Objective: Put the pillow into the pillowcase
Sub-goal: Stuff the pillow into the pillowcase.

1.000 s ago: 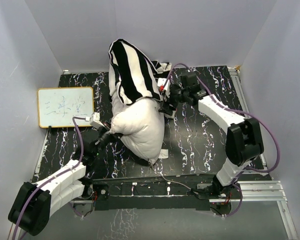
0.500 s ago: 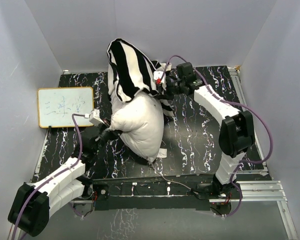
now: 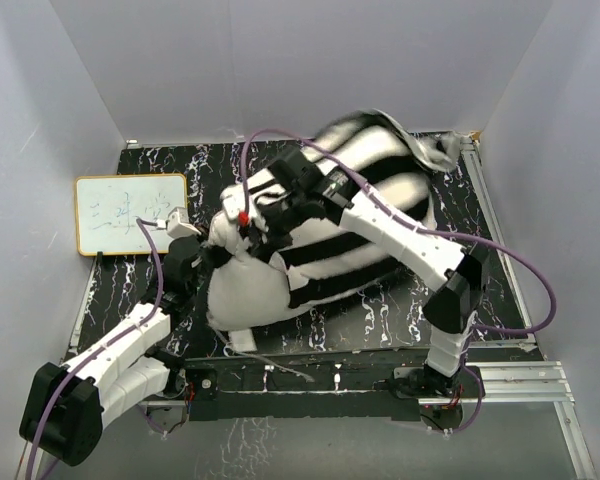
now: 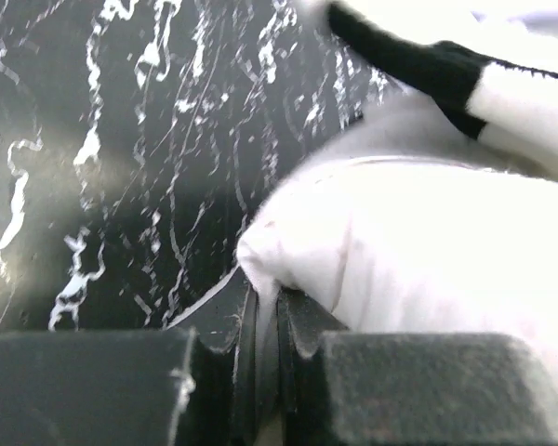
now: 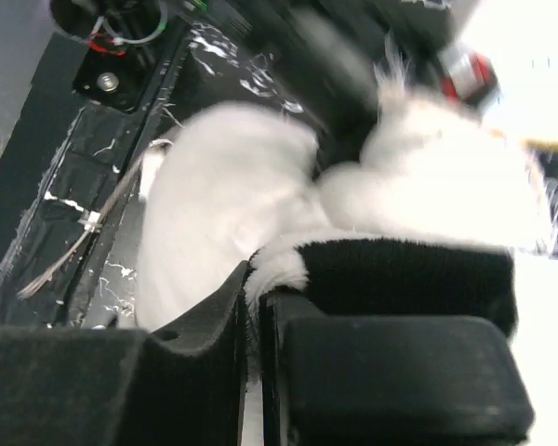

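The plain white pillow [image 3: 242, 290] lies across the table, most of it covered by the black and white striped pillowcase [image 3: 380, 200]. Only its left end shows bare. My left gripper [image 3: 206, 256] is at that bare end, shut on a pinch of the pillow's white fabric [image 4: 288, 251]. My right arm reaches across to the left, and my right gripper [image 3: 250, 235] is shut on the pillowcase's fuzzy striped edge [image 5: 400, 269], right over the bare pillow [image 5: 214, 204]. A stripe of the pillowcase [image 4: 428, 65] shows at the top of the left wrist view.
A small whiteboard [image 3: 130, 213] with an orange rim lies at the table's left edge. White walls close in the black marbled table [image 3: 370, 310] on three sides. A purple cable [image 3: 280, 135] arcs over the pillowcase. Loose cables run along the front rail [image 3: 310, 375].
The pillow and pillowcase, upright at the back before, now lie tipped over toward the right. My right gripper has shut on the pillowcase edge and swung left over the pillow. The left grip holds.
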`<action>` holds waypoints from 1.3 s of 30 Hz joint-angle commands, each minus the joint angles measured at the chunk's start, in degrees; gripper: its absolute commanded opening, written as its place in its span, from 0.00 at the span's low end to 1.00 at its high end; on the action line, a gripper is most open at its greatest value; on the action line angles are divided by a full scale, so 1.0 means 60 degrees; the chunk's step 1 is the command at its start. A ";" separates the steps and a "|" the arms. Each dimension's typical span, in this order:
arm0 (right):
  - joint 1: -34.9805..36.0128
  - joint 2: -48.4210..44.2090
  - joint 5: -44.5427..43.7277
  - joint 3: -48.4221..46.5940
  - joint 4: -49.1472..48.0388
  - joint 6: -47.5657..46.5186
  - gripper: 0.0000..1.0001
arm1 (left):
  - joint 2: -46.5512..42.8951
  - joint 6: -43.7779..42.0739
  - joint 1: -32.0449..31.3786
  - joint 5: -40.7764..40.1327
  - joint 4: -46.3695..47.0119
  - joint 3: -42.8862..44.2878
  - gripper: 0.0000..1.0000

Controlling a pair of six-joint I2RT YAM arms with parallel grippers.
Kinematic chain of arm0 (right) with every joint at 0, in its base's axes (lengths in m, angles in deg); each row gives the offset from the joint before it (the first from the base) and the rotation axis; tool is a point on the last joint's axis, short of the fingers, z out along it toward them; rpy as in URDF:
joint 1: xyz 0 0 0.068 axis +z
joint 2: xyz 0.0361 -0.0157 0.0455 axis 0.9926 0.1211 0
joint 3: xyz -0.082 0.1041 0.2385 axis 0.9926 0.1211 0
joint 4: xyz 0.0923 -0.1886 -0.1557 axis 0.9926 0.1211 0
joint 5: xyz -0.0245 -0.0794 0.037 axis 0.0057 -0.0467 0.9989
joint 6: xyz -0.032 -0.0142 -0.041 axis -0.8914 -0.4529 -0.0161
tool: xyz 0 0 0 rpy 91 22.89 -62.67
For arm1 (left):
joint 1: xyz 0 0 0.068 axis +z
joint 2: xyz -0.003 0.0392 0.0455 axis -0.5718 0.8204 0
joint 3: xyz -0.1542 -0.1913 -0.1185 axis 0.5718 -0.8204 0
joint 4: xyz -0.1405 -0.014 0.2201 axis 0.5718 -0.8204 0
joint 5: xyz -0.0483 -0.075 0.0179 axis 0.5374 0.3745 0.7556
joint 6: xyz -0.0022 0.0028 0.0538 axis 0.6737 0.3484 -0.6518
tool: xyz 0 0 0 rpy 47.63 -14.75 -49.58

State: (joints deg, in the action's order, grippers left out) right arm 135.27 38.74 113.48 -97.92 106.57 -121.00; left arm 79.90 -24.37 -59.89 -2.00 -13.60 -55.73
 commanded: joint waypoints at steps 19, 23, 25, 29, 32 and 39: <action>-0.4270 0.1700 0.1078 -0.1399 -0.4069 0.4867 0.08 | -0.1227 -0.3620 0.0027 -0.0529 -0.7815 0.3902 0.96; -0.4286 0.1863 0.1219 -0.1486 -0.4136 0.5005 0.08 | -0.1548 -0.2944 0.0035 0.1033 -0.9964 0.4978 0.96; -0.4291 0.1873 0.1246 -0.1310 -0.4255 0.5095 0.08 | -0.1984 -0.2253 0.0024 0.2398 -0.9845 0.4833 0.96; -0.4281 0.1865 0.1247 -0.1001 -0.4395 0.5138 0.08 | -0.3026 -0.0610 0.0024 0.4375 -0.8784 0.3757 0.96; -0.4281 0.1933 0.1303 -0.0971 -0.4422 0.5187 0.08 | -0.3408 0.0254 0.0026 0.5124 -0.8266 0.2509 0.96; -0.4283 0.1779 0.1474 -0.0688 -0.4436 0.5208 0.08 | -0.2543 -0.0499 0.0023 0.3892 -0.8148 0.1449 0.97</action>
State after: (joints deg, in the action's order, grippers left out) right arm 109.59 50.41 120.96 -102.53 84.93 -90.20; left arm 60.27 -24.89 -59.50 23.81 -62.45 -47.95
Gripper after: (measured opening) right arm 0.087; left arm 0.971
